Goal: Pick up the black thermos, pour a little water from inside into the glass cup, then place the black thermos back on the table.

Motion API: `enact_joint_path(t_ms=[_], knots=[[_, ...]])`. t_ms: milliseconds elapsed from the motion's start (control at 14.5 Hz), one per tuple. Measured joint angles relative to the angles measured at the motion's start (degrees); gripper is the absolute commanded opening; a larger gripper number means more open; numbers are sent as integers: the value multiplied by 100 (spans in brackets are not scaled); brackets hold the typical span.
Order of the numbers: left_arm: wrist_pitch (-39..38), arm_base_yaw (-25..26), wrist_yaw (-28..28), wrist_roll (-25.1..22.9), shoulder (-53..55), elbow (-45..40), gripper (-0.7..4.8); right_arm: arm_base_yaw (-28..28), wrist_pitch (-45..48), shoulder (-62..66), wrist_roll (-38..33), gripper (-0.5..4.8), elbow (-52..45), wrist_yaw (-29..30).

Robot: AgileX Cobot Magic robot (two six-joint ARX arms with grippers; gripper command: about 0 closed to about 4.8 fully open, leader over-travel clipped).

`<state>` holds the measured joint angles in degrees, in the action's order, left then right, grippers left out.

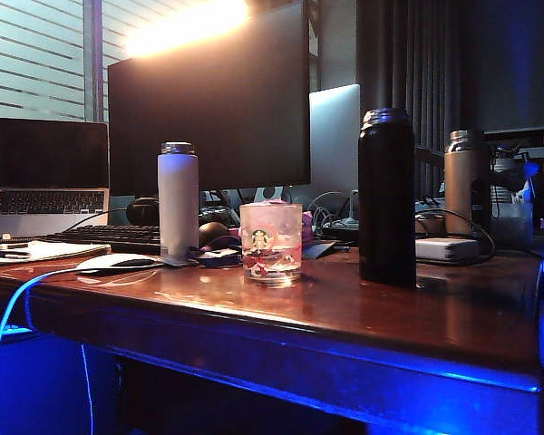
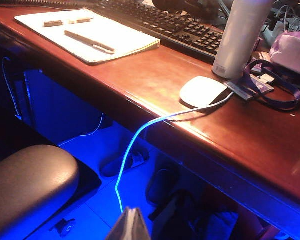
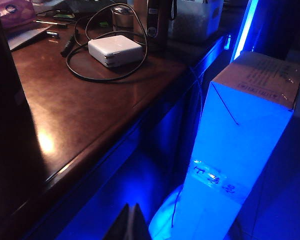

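The black thermos (image 1: 386, 196) stands upright on the table (image 1: 344, 308), right of centre, with a metal rim on top. Left of it stands the glass cup (image 1: 270, 241), with a green logo and a pink-red pattern; the pinkish thing (image 2: 292, 50) in the left wrist view is a pouch. Neither gripper appears in the exterior view. My left gripper (image 2: 130, 212) is shut and empty, in front of the table edge, over the blue-lit floor. My right gripper (image 3: 131, 207) is likewise shut and empty, in front of the table's edge on the other side.
A white flask (image 1: 178, 201), a mouse (image 2: 202, 91) with its cable, a keyboard (image 2: 180, 27) and a notepad with a pen (image 2: 90, 35) lie left. A bronze flask (image 1: 465, 181) and a white charger (image 3: 115, 50) are right. A chair (image 2: 30, 185) and a box (image 3: 245, 130) stand off the table.
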<state>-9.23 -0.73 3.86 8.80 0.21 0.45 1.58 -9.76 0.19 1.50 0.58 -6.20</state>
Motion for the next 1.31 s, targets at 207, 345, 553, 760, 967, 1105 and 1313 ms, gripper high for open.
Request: enact_joint_path(t_ms=[207,345,553,760,967,1105,1313], knots=[[0,0,0,-17,0,0,-2,0,0,0,-20,-1,0,0],[0,0,0,-17,0,0,-2,0,0,0,-20,-1,0,2],[0,0,0,33,0,0,-2,0,2,0,-42,-1,0,17],[-227,-2,-146,450,0,264,-3,2,24,0,-874,-1,0,20],[-166,-2,-146,520,26,1204,-3,28,90,0,-1029,-1,9,24],[-105,-2,-144,492,540,1939,-3,28,232,0,-1073,-1,299,17],[-98,-2,-431,-94,2422,3458,-3,28,417,256,-1080,-1,970,-39]])
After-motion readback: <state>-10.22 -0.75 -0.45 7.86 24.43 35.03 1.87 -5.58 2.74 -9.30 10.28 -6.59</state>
